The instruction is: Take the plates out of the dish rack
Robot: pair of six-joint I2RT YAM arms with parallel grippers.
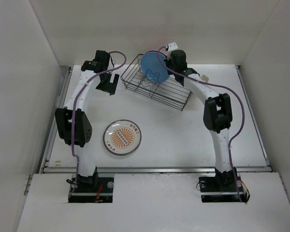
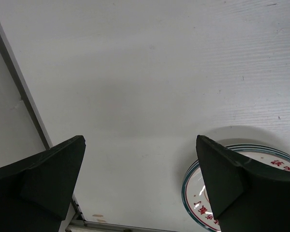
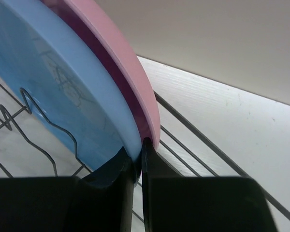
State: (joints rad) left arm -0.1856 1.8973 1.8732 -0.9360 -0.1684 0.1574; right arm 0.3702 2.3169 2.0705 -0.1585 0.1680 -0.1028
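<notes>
The black wire dish rack [image 1: 170, 92] stands at the back of the table. A plain blue plate [image 1: 152, 70] stands upright in its left end, with a plain pink plate [image 3: 135, 72] right behind it. My right gripper [image 1: 170, 62] is shut on the blue plate's rim [image 3: 53, 72]; one finger sits between the blue and pink plates [image 3: 137, 152]. A white plate with an orange sunburst and dark teal rim [image 1: 123, 137] lies flat on the table. My left gripper [image 1: 108, 85] is open and empty, left of the rack; that plate shows at the lower right of its view [image 2: 270, 157].
The rack's wires [image 3: 203, 145] run under and behind the held plates. White walls enclose the table on three sides. A metal rail [image 2: 19, 92] runs along the table's left edge. A small white tag [image 1: 203, 78] lies behind the right arm.
</notes>
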